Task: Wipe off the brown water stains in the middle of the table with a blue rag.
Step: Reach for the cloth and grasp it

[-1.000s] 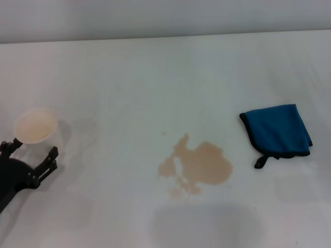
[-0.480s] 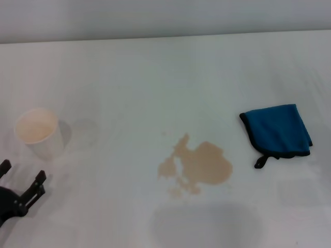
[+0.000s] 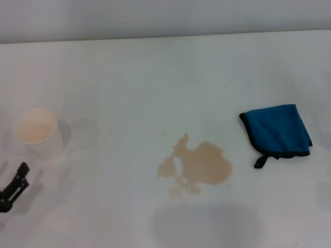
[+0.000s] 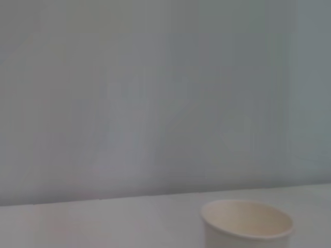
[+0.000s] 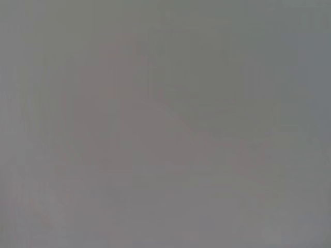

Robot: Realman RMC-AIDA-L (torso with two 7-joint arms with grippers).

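The brown water stains (image 3: 196, 165) lie as a tan blotch in the middle of the white table (image 3: 155, 77), with small splotches on the left edge. The blue rag (image 3: 277, 129) lies folded to the right of the stains, its black loop tag (image 3: 260, 161) pointing toward me. My left gripper (image 3: 4, 175) is at the lower left edge of the head view. Only one black finger (image 3: 16, 183) shows, with nothing against it and nothing held. It is far from the rag and the stains. My right gripper is out of view, and the right wrist view shows only plain grey.
A white paper cup (image 3: 36, 132) stands upright at the left, just beyond my left gripper. It also shows in the left wrist view (image 4: 247, 225). The table's far edge meets a grey wall (image 3: 165, 15).
My left gripper has drawn back from the cup toward the lower left and has mostly left the view. The cup, rag and stains have not moved.
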